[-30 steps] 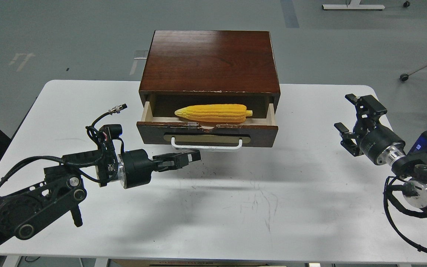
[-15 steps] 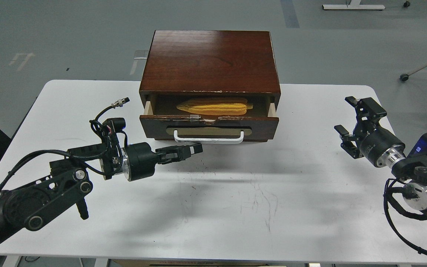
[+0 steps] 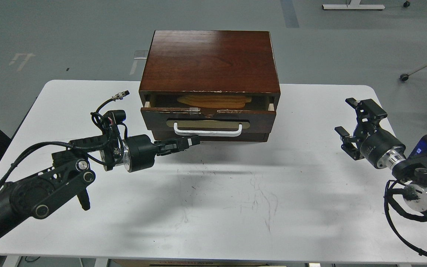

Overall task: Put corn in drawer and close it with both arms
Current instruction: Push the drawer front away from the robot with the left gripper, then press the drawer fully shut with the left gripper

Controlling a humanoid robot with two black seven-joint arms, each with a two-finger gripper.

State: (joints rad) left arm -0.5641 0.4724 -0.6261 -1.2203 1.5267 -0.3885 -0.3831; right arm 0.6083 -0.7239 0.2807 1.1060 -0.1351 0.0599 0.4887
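Observation:
The dark reddish-brown drawer (image 3: 208, 118) with a white bar handle (image 3: 208, 131) stands open only a narrow gap from the cabinet (image 3: 209, 61). The yellow corn (image 3: 213, 101) lies lengthwise inside it, shaded under the cabinet top. My left gripper (image 3: 190, 141) is shut and empty, its tips at the lower left of the drawer front, just below the handle. My right gripper (image 3: 352, 120) is open and empty, well to the right of the cabinet above the table.
The white table (image 3: 213, 207) holds only the cabinet near its far edge. Grey floor lies behind, with chair wheels (image 3: 404, 77) at the far right.
The drawer has slid inward from well open to a narrow gap, hiding most of the corn. My left gripper has moved forward with the drawer front. My right arm has barely moved.

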